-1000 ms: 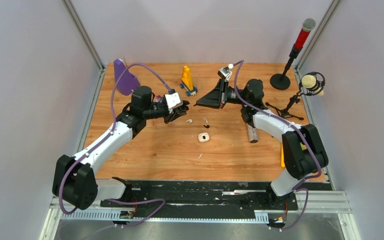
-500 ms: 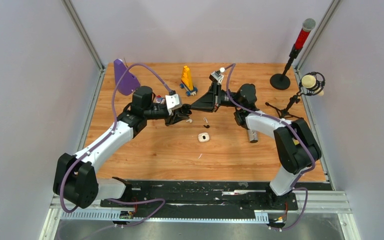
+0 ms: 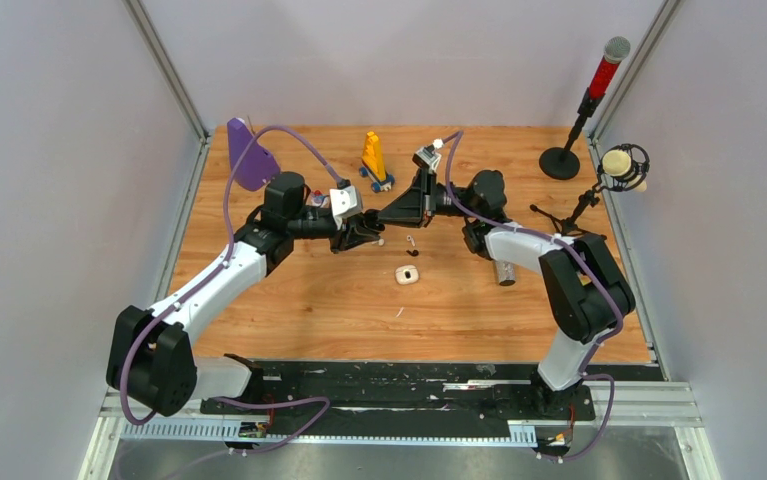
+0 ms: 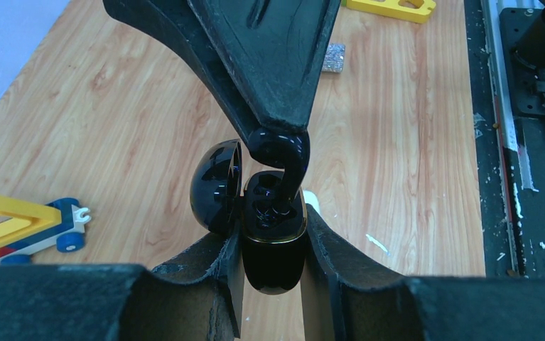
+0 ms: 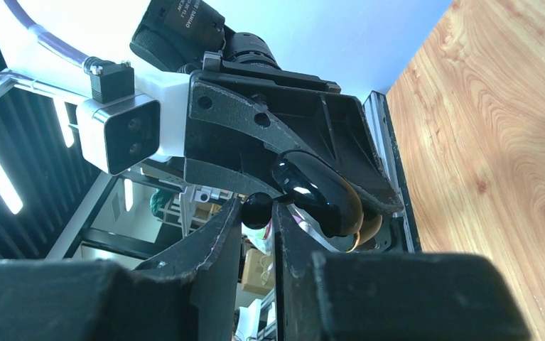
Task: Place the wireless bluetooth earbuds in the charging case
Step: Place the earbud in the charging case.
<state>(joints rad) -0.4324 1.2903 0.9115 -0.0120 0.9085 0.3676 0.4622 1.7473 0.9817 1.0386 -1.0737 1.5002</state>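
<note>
- White case [image 3: 406,274]: lies on the table [image 3: 289,290], nearer the arm bases than the black charging case [image 4: 273,249] and well apart from it. No gripper touches it.
- Loose black bud [image 3: 412,252]: lies on the table between the white case and the black charging case. It is too small for its attitude to be read.
- Left gripper [image 4: 274,231]: clenched on the black charging case, 1 finger on each flank of the lower shell. The case is held clear of the table with its lid [image 4: 216,186] swung open to one side.
- Right gripper [image 5: 256,204]: pinched tight on 1 black earbud [image 5: 257,209] at its fingertips, directly at the mouth of the black charging case. The bud touches or enters the cavity. Whether it is seated cannot be told.
- Handling judgement: the bud appears light, rigid, glossy and therefore slippery. A fingertip pinch across its rounded body suits it. The case shell is equally slick, so the flanks are the sound place to hold.
- Yellow toy [image 3: 374,160]: stands beyond the black charging case, apart from both grippers.
</note>
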